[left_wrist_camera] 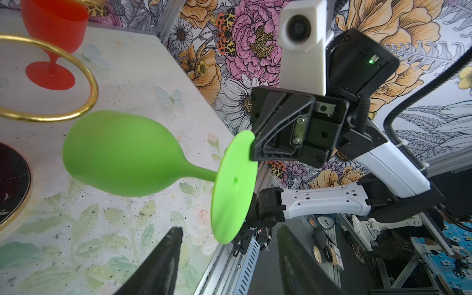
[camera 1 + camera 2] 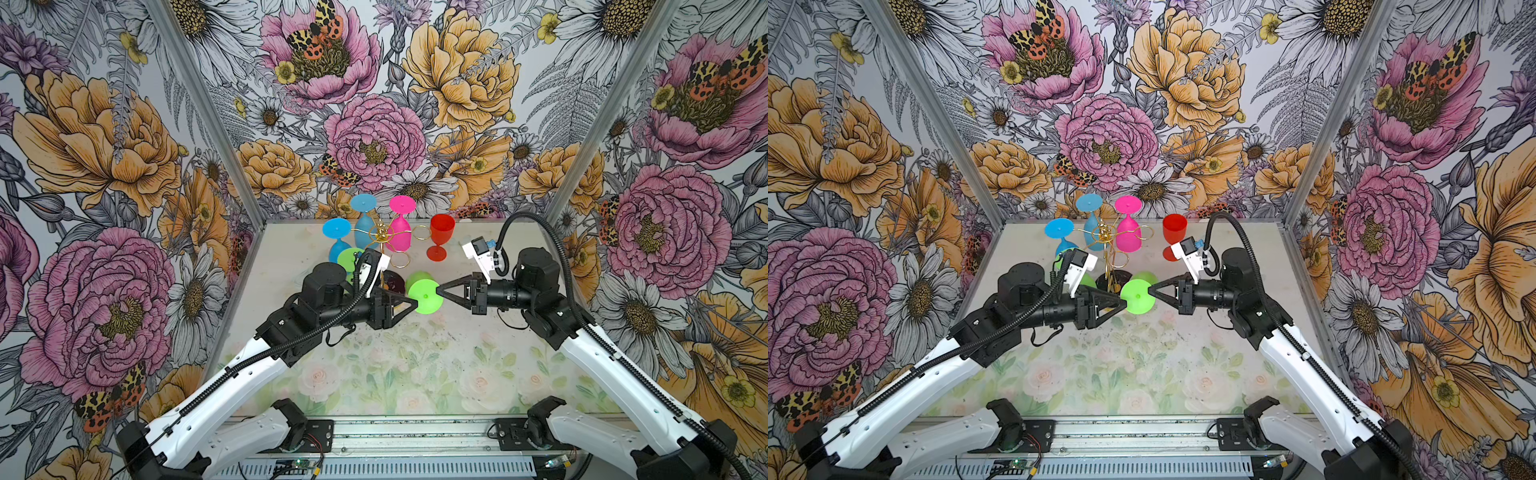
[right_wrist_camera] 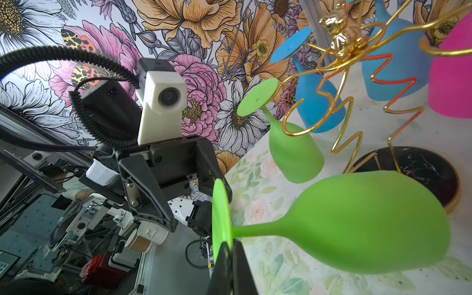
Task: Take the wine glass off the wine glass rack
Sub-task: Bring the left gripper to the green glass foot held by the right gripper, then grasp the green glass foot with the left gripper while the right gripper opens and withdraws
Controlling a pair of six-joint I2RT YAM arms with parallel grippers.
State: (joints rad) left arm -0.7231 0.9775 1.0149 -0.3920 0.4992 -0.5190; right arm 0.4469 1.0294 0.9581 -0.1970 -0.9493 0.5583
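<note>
Already the green wine glass [image 2: 424, 293] is free of the rack [image 2: 380, 232], sideways at its 4 o'clock. The right gripper [image 2: 441, 287] pinches its foot; the left gripper [image 2: 415, 306] is spread beside it. Next, probably a gentle hand-over.

Wine glass rack [image 2: 381, 233]: shiny gold wire.
Rack base [image 3: 419, 168]: black with pale marble veins, gold rim.
Wine glass [image 2: 424, 296]: lime green all over, matte, plain.
Second green glass [image 3: 293, 150]: same lime green, at the rack's 8 o'clock.
Blue glasses [image 2: 363, 203]: two, sky blue, at 9 and 11 o'clock.
Pink glass [image 2: 402, 204]: hot magenta, at 1 o'clock.
Red glass [image 2: 441, 226]: glossy red, at 3 o'clock.
Surface [image 2: 415, 374]: cream, faded pink roses, soft green leaves, dark specks.
Walls [image 2: 104, 166]: grey-lined daisies and ferns, big pink and orange blooms, yellow buttercups, orange black-spotted moths.
Left tool [image 2: 415, 305] and right tool [image 2: 440, 286]: plain black.
Arms [image 2: 216, 395]: white shells, black joints.
</note>
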